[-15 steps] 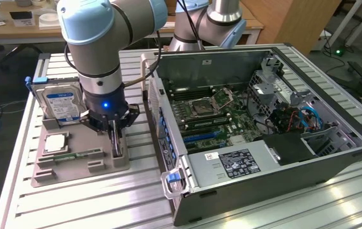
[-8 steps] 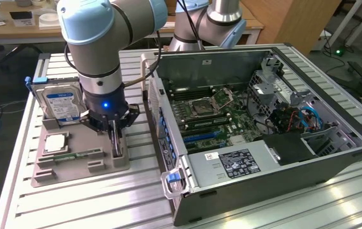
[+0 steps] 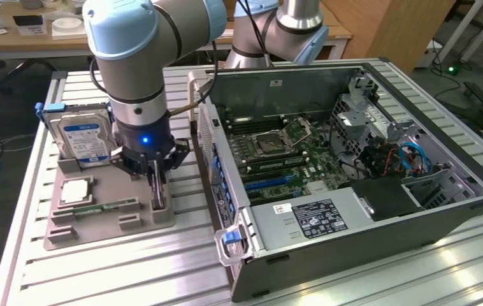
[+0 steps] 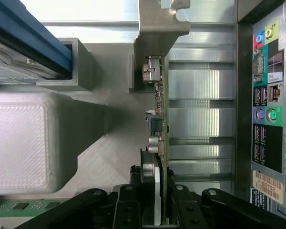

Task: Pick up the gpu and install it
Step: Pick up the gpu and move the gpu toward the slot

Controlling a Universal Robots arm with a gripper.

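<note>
One card, firmly taken: your gripper (image 3: 155,180) hangs over the grey tray (image 3: 97,224), fingers (image 4: 126,206) drawn narrow onto the gpu (image 4: 152,71). The card stands upright on edge at the tray, between the hard drive (image 3: 84,137) and the open case (image 3: 369,210).
</note>
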